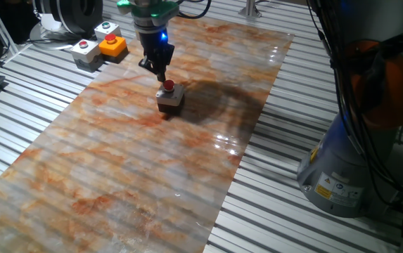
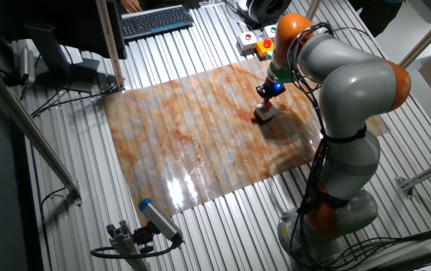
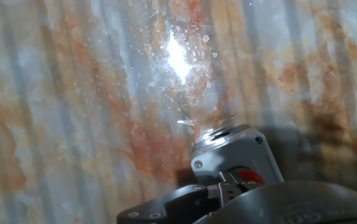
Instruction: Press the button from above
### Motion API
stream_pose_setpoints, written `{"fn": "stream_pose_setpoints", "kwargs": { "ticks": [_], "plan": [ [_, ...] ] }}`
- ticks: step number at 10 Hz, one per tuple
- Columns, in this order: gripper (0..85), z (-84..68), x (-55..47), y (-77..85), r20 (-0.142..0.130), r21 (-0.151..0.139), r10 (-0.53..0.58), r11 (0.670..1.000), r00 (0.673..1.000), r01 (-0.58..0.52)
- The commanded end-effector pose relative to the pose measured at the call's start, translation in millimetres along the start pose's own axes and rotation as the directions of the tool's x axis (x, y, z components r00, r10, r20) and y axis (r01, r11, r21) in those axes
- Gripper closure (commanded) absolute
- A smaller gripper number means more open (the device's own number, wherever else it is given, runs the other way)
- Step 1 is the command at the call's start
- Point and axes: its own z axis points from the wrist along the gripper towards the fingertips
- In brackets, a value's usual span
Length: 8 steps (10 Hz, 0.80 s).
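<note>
In one fixed view, the gripper (image 1: pixel 162 76) is hanging straight down over the button (image 1: pixel 169 86), a small red cap on a little square box with a pale grey top and dark base, sitting on a marbled orange sheet (image 1: pixel 117 176) that is covering the far middle of the ribbed tabletop (image 1: pixel 292 225). The tip is sitting right at the cap, a little to its far left; whether it is touching cannot be told. Far left, off the sheet, an orange box (image 1: pixel 113 46) and two light-grey boxes (image 1: pixel 85 50) are also carrying buttons, well apart from the target. In the other fixed view, the grey arm (image 2: pixel 350 83) is arching over the sheet's right side, with the gripper (image 2: pixel 268 98) standing directly above the button (image 2: pixel 267 106). In the hand view, the box is filling the lower middle, and a sliver of the button (image 3: pixel 250 177) is peeking out behind the dark gripper (image 3: pixel 228 193). No view is showing the jaws clearly, but they are shut on nothing. To press well, the arm is probably best centring over the cap first, then travelling straight down gently, since an off-centre push could tip or slide the light box.
</note>
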Motion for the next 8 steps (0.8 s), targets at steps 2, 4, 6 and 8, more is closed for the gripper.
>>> {"fn": "stream_pose_setpoints", "kwargs": {
  "ticks": [2,4,6,8],
  "plan": [
    [85.0,2.3,0.6,-2.0,0.003,-0.001,-0.003,1.000,1.000,0.003],
    [85.0,2.3,2.2,-4.5,0.002,-0.006,-0.006,1.000,1.000,0.006],
    [85.0,5.2,1.8,-4.9,0.002,-0.006,-0.006,1.000,1.000,0.006],
    [85.0,7.9,2.3,-6.1,0.005,-0.009,-0.008,1.000,1.000,0.008]
  ]
}}
